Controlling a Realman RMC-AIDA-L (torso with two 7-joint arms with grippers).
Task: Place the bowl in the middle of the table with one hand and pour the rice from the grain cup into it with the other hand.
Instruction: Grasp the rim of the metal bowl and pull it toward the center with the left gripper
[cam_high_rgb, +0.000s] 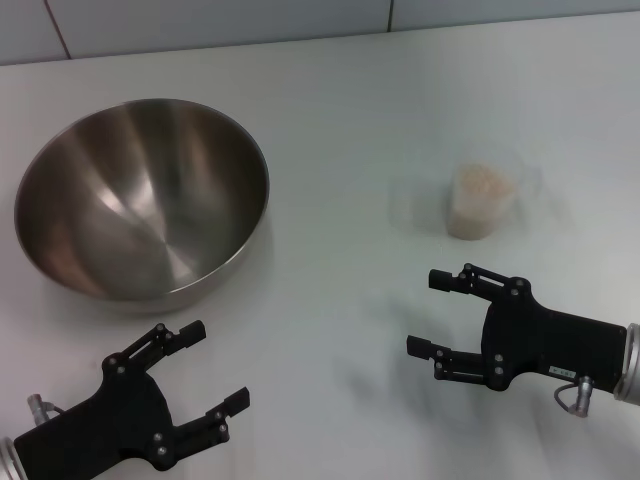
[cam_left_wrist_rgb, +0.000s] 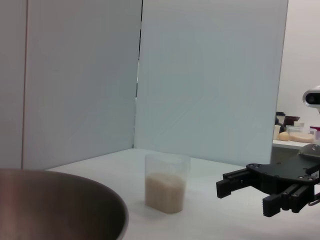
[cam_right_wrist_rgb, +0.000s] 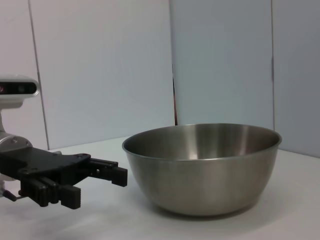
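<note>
The steel bowl (cam_high_rgb: 140, 200) stands upright and empty at the left of the white table (cam_high_rgb: 340, 100); the right wrist view shows the bowl (cam_right_wrist_rgb: 202, 167) from the side. The clear grain cup (cam_high_rgb: 481, 200) stands right of centre, about half full of pale rice (cam_high_rgb: 480, 183); it also shows in the left wrist view as the cup (cam_left_wrist_rgb: 166, 182). My left gripper (cam_high_rgb: 213, 365) is open near the front left, just in front of the bowl, holding nothing. My right gripper (cam_high_rgb: 433, 313) is open at the front right, in front of the cup and apart from it.
A pale wall runs along the table's far edge (cam_high_rgb: 300, 40). In the left wrist view, a side shelf with small items (cam_left_wrist_rgb: 295, 132) stands off beyond the table. Bare tabletop lies between the bowl and the cup.
</note>
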